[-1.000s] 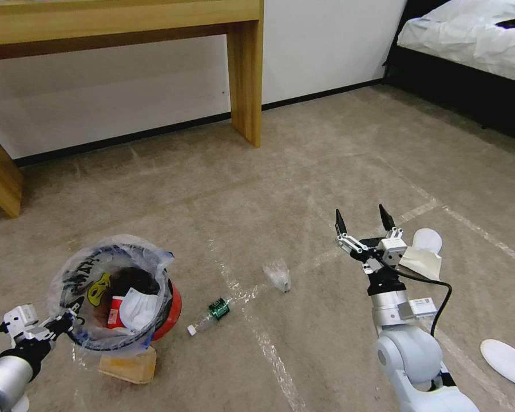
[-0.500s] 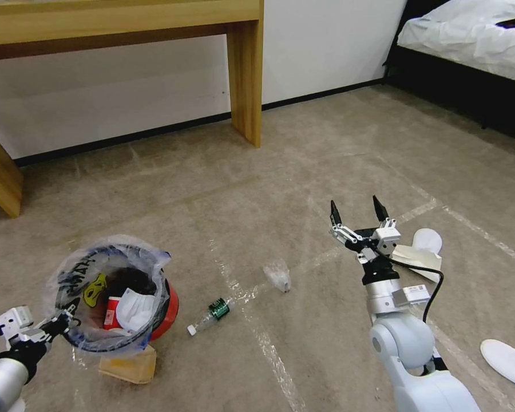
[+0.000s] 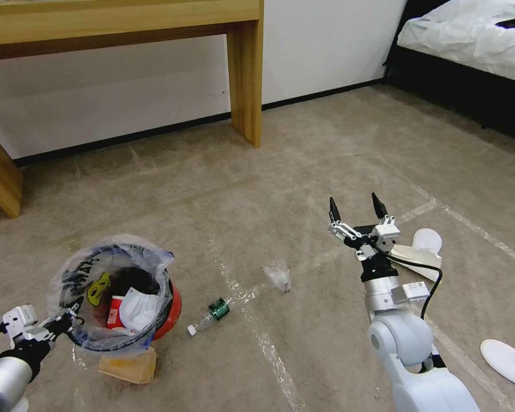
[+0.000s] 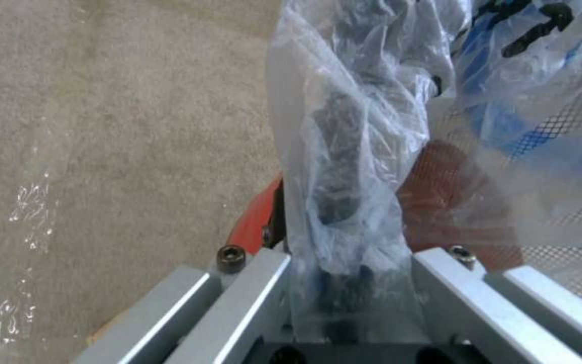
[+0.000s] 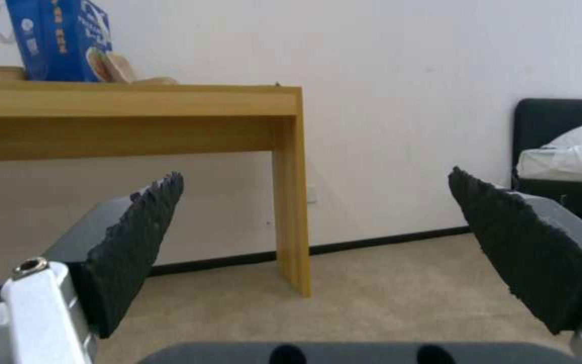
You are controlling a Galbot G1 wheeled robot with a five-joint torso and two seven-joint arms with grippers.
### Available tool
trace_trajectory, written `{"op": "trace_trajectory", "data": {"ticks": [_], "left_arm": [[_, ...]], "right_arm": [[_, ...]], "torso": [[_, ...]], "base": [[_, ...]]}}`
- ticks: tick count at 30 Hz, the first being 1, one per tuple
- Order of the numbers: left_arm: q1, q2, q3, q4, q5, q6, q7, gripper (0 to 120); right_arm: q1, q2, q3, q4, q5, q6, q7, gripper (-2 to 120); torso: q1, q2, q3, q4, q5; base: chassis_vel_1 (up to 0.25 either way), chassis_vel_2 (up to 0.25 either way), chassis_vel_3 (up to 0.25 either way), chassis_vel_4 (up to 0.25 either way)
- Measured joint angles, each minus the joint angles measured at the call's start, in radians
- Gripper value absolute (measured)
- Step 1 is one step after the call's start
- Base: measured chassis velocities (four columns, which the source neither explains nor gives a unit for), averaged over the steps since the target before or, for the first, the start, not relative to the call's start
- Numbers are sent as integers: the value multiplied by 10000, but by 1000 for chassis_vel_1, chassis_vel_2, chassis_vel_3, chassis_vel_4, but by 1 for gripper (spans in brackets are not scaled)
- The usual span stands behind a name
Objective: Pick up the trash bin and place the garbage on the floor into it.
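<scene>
Trash bin (image 3: 167,312) beside green-labelled bottle (image 3: 210,315)

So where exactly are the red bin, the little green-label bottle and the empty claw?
trash bin (image 3: 174,306), head view, red side wall.
bottle (image 3: 217,308), head view, green label.
right end effector (image 3: 355,209), head view, between its open fingertips.

Red trash bin (image 3: 169,312) with clear printed liner, tilted, rim held by left pincer (image 3: 63,326), already holds wrappers and tissue. On the taped beige floor (image 3: 303,171): small green-label bottle (image 3: 210,315), crumpled clear plastic (image 3: 278,275), yellowish plastic container by bin.
</scene>
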Motion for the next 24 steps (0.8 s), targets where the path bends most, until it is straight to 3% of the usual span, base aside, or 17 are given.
{"op": "trace_trajectory", "data": {"ticks": [11, 15, 17, 18, 20, 21, 23, 24], "left_arm": [[23, -68, -23, 10, 164, -7, 49, 1], [97, -145, -16, 9, 259, -9, 50, 1], [118, -221, -7, -19, 311, -10, 51, 1], [118, -221, -7, -19, 311, -10, 51, 1], [105, -315, 14, -27, 351, -12, 55, 1], [105, -315, 14, -27, 351, -12, 55, 1], [-34, -271, 150, 41, 384, -12, 52, 1], [-34, -271, 150, 41, 384, -12, 52, 1]], "right_arm": [[186, -161, -134, 69, 195, -162, 102, 100], [595, -512, -537, 253, 905, -803, 401, 100], [1113, -1032, -1006, 302, 1533, -1645, 726, 100], [1113, -1032, -1006, 302, 1533, -1645, 726, 100], [1660, -1687, -1521, 344, 2394, -3129, 1237, 100], [1660, -1687, -1521, 344, 2394, -3129, 1237, 100], [2149, -2298, -2149, 344, 3278, -4774, 2119, 100], [2149, -2298, -2149, 344, 3278, -4774, 2119, 100]], "torso": [[0, 0, 0, -1, 1], [0, 0, 0, 0, 0], [0, 0, 0, 3, 2], [0, 0, 0, 3, 2], [0, 0, 0, 4, 1], [0, 0, 0, 4, 1], [0, 0, 0, 0, 0], [0, 0, 0, 0, 0]], "base": [[0, 0, 0, 0], [0, 0, 0, 0], [0, 0, 0, 0], [0, 0, 0, 0], [0, 0, 0, 0], [0, 0, 0, 0], [0, 0, 0, 0], [0, 0, 0, 0]]}}
